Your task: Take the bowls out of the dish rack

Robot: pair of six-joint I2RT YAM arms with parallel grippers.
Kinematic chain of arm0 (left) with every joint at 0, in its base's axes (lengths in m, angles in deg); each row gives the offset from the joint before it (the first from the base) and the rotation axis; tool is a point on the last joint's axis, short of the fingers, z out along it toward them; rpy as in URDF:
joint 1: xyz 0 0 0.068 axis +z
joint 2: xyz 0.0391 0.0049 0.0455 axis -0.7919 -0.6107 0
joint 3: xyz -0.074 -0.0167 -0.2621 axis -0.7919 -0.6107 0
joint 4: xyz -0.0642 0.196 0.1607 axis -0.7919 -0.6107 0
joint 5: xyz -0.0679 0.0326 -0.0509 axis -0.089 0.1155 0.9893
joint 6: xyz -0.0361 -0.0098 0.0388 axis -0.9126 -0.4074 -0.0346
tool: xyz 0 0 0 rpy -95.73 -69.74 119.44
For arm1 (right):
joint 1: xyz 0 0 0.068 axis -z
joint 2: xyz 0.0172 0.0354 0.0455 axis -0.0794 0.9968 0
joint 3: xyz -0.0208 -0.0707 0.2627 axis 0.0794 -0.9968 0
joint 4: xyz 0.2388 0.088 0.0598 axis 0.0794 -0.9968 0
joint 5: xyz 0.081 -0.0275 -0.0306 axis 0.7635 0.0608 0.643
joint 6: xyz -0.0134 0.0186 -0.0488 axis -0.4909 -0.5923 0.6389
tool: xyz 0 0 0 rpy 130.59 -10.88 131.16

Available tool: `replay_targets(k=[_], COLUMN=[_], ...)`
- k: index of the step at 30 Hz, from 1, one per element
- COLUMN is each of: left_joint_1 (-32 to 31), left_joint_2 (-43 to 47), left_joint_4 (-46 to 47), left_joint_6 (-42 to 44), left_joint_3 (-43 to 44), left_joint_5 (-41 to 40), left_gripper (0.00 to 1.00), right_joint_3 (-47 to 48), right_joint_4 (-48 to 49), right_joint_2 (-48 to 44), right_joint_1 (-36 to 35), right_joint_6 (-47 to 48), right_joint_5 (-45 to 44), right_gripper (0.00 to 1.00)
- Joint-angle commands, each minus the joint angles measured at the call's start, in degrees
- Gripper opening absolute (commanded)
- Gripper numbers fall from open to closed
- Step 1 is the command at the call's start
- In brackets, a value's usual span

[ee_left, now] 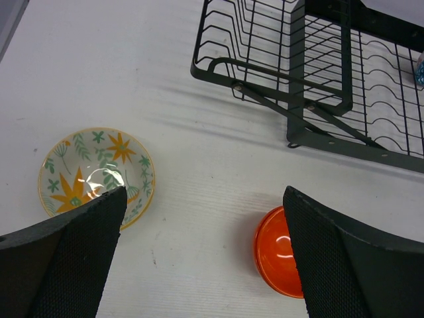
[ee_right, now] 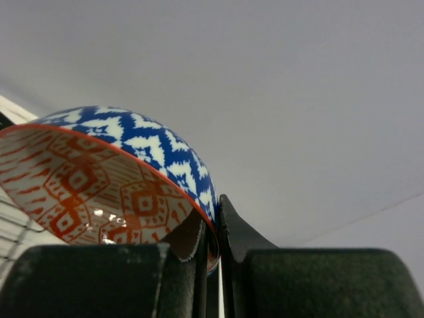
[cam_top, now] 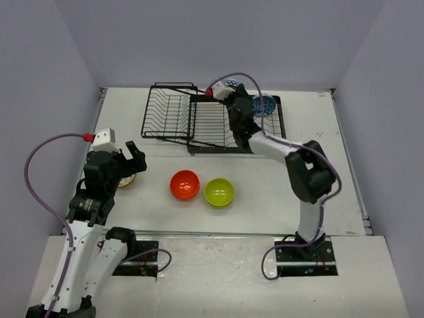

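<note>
Near the tabletop's far edge, the right fingers (ee_right: 211,248) pinch a blue patterned bowl's (ee_right: 126,179) rim, lifting it from the dish rack (cam_top: 199,122). The left fingers (ee_left: 199,258), spread and empty, hover near the left edge.

No readable text, labels, brands or numbers on anything in view.

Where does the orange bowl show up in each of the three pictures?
Top external: the orange bowl sits near the table's middle, left of the green bowl.
Left wrist: bottom right, partly behind a finger.
Right wrist: not in it.
Shared landmark: the dish rack, beyond the bowl in both views.
</note>
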Motion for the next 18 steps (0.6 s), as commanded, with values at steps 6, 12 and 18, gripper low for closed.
replay_targets(k=[6, 12, 18], left_joint_1=[0.1, 0.0, 0.0], left_joint_2=[0.6, 1.1, 2.6], left_joint_4=[2.5, 2.6, 2.7], left_joint_6=[1.4, 1.4, 1.3], left_joint_3=[0.6, 0.5, 0.2], left_joint_5=[0.4, 1.0, 1.0], left_gripper=[1.00, 1.00, 1.00], right_joint_3=[2.4, -5.2, -15.3], right_joint_4=[-69.0, -96.0, -101.8], right_joint_2=[-34.5, -44.9, -50.2], right_joint_1=[-1.2, -1.3, 4.0], right_joint_6=[-56.5, -72.6, -72.5], right_joint_5=[6.3, 16.1, 22.2], right_gripper=[0.00, 0.00, 0.00])
